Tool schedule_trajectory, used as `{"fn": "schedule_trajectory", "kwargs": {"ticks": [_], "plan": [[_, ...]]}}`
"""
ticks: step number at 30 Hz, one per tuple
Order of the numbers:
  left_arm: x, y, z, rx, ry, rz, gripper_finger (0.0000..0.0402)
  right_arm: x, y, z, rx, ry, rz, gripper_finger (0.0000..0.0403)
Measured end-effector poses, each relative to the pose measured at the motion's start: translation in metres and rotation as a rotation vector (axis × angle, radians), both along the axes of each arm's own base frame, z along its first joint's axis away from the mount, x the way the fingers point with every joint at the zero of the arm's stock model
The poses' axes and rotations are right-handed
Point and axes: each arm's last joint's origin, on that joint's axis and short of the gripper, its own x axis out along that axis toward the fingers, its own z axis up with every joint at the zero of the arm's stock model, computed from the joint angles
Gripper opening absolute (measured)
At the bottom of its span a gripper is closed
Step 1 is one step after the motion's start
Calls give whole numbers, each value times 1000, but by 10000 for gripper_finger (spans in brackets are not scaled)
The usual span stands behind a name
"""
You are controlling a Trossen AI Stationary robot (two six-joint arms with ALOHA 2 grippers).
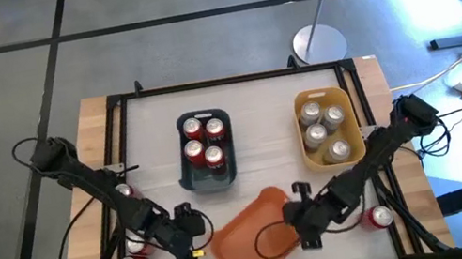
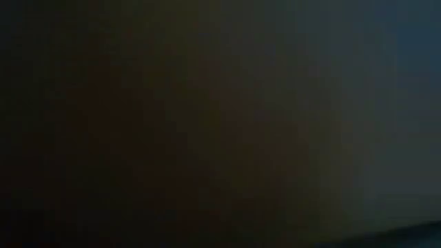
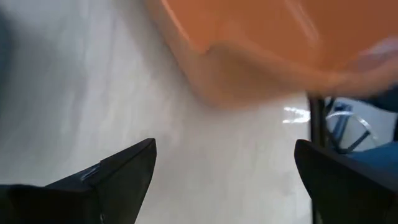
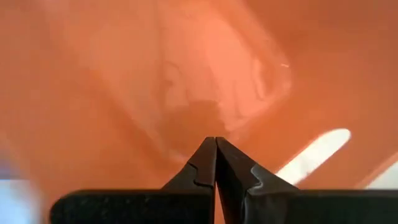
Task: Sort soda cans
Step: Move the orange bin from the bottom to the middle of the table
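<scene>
1. A pale wooden desk [image 1: 256, 106] with a black frame is seen from above; the low view is dark.
2. Red soda cans [image 1: 203, 140] are packed in a dark bin [image 1: 211, 179], silver cans [image 1: 324, 128] in a yellow bin [image 1: 312, 159]. Loose red cans [image 1: 381, 215] lie near the left arm [image 1: 133, 257] and beside the right arm.
3. The empty orange bin [image 1: 252, 236] is pinched at its rim by the right gripper [image 4: 216, 163], fingers closed on the thin wall.
4. The left gripper [image 3: 224, 177] is held wide open, empty, just beside that bin.
5. The bin is best moved slowly, kept level, before loose cans well apart from both grippers are fetched.
</scene>
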Motion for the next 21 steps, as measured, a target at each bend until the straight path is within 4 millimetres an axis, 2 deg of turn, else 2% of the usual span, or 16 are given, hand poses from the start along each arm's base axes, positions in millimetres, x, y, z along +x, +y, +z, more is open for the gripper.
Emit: {"fn": "schedule_trajectory", "kwargs": {"ticks": [8, 15, 21], "plan": [[17, -7, 0, -42, -128, -42, 368, 0, -45, -7, -227, 161, -133, 7], [25, -3, -5, -33, -135, -24, 368, 12, -76, -6, -394, 131, -174, 7], [27, 0, -5, -15, -144, -25, 368, 31, -101, -3, -457, 41, -224, 7]]}}
